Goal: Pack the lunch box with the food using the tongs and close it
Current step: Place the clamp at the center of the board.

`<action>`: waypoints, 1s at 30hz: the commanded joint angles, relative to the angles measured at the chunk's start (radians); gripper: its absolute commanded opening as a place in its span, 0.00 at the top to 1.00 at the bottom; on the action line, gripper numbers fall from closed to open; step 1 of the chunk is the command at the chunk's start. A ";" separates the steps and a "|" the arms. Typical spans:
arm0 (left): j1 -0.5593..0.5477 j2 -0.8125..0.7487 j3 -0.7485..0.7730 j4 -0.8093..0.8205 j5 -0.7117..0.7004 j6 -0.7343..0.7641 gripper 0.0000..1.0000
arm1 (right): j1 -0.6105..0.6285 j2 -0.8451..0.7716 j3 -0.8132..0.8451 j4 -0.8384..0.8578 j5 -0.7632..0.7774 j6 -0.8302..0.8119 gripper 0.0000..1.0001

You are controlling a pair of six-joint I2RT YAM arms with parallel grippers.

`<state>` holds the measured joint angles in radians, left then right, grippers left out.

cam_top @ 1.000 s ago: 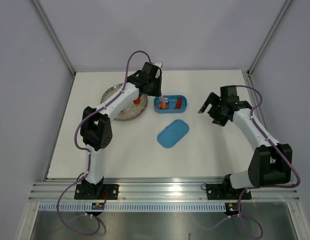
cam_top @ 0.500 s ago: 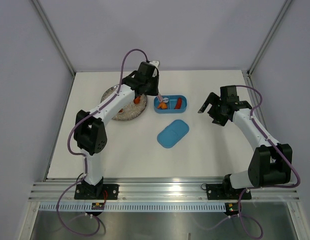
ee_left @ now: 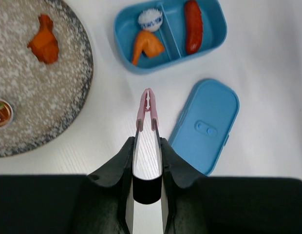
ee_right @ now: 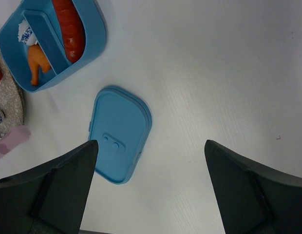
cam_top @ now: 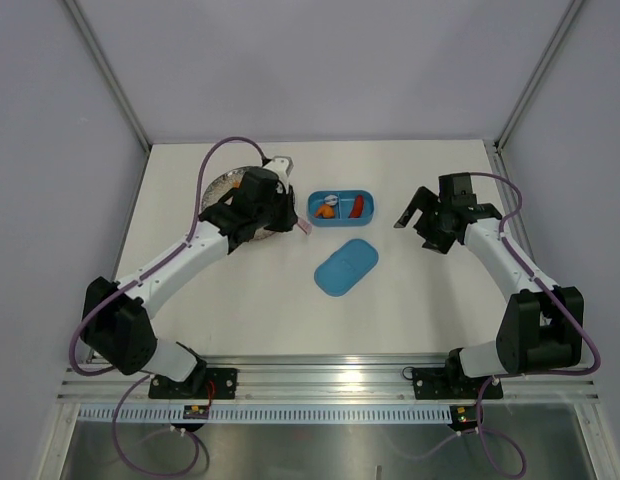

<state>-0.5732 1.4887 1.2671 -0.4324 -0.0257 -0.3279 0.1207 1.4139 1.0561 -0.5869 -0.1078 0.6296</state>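
Note:
The blue lunch box (ee_left: 129,29) lies open at the back, holding an orange morsel (ee_left: 147,46), a white piece (ee_left: 151,19) and a red sausage (ee_left: 192,31). Its flat lid (ee_left: 207,126) rests on the table in front of it. My left gripper (ee_left: 147,146) is shut on the pale pink tongs (ee_left: 147,105). Their tips are pressed together and empty, over bare table just short of the box. Two orange morsels remain on the speckled plate (ee_left: 24,92). My right gripper (ee_right: 148,146) hangs open and empty right of the lid (ee_right: 119,134).
A small cup-like item (ee_left: 0,112) sits at the plate's near left edge. In the top view my left arm covers much of the plate (cam_top: 218,188), the box (cam_top: 370,200) is right of it and the lid (cam_top: 346,266) nearer me. Enclosure walls ring the table.
My left arm has pulled back from over the lunch box toward the near left, lifting the tongs out. An orange morsel stays in the box. The right arm has not moved.

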 commanded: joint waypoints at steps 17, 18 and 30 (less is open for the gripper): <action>-0.207 -0.355 -0.629 0.343 -0.359 -0.166 1.00 | 0.046 0.000 -0.002 0.050 -0.029 0.010 0.02; -0.214 -0.360 -0.643 0.339 -0.361 -0.175 1.00 | 0.045 0.002 -0.004 0.053 -0.030 0.012 0.02; -0.274 -0.234 -0.667 0.202 -0.342 -0.283 0.73 | 0.056 0.010 0.005 0.048 -0.024 0.007 0.02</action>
<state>-0.8280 1.2564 0.6178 -0.1978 -0.3485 -0.5606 0.1650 1.4345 1.0477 -0.5533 -0.1249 0.6373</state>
